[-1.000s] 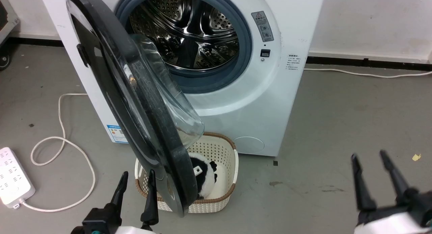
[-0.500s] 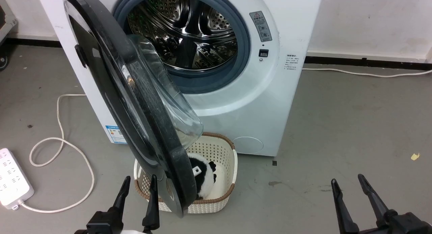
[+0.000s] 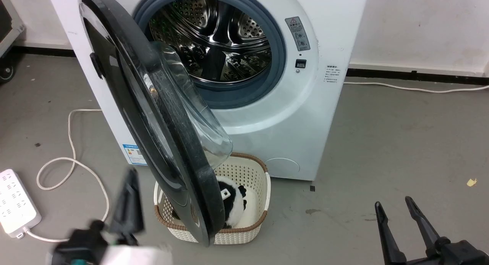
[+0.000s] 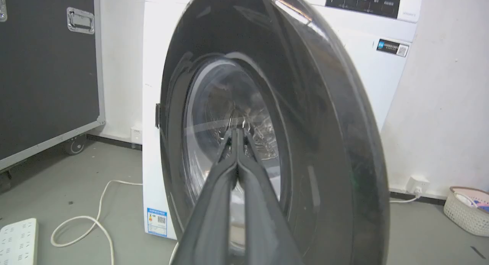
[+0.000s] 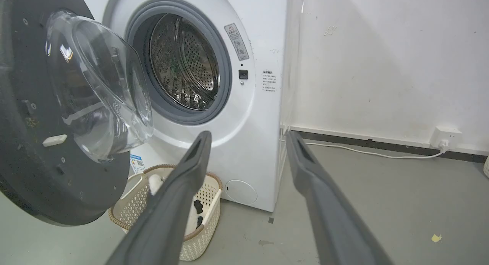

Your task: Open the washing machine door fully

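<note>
In front of the washing machine (image 3: 290, 116), hinged on its left side and standing about half open: the washing machine door (image 3: 130, 89).

Build: large rigid disc, glossy black rim, bulging clear glass window (image 3: 202, 131); probably heavy and slow to swing; the gloss looks slippery for narrow fingers; the glass is best spared any knock.

Hold: the free lower rim, farthest from the hinge, offers the most leverage; a flat push on the matt inner face beside the glass would also serve.

Left pincer (image 4: 237, 137): fingers pressed together, nothing between them, aimed at the door's outer face; blurred in the head view, so contact cannot be judged.

Right pincer (image 3: 393, 203): fingers apart, empty, low over the floor, well apart from the door on its inner side.

Edges: the door's lowest rim hangs above a cream laundry basket (image 3: 263, 181) holding a panda plush toy (image 3: 233, 204); it seems to pass over the basket's rim.

Open room: the floor left of the machine carries a white cable (image 3: 72, 143) and a power strip (image 3: 17, 198), both low; a black flight case (image 4: 46, 66) stands further left; the remaining arc appears free.
</note>
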You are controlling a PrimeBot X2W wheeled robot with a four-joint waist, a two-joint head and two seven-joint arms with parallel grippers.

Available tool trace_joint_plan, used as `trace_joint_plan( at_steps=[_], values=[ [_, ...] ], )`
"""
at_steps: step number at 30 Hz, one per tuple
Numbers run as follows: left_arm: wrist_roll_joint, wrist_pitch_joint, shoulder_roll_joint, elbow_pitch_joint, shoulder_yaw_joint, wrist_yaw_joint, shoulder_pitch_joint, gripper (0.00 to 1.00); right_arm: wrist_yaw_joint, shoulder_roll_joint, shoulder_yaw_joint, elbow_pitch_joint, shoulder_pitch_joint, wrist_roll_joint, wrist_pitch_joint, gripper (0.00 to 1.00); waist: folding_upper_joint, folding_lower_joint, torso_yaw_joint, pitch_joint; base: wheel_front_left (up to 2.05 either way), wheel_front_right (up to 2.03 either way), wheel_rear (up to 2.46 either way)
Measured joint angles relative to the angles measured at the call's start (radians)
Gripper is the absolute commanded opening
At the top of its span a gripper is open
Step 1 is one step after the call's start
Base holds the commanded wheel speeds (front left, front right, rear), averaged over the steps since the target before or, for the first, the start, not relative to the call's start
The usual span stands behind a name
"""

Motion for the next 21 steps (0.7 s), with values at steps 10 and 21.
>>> trace_joint_plan(
  at_steps=[10,21],
  values=[
    [-0.026,-0.001,0.000,-0.284,0.028,0.047,-0.118,0.00,0.000,0.001,0.003,0.000,-0.001,0.000,0.000,1.00,0.0000,0.0000,-0.011,-0.005,0.00,0.00,0.00],
    [-0.011,0.105,-0.001,-0.235,-0.280,0.024,-0.115,0.00,0.000,0.002,-0.001,0.001,-0.002,0.018,0.000,1.00,0.0000,0.0000,-0.039,0.005,0.00,0.00,0.00]
  ],
)
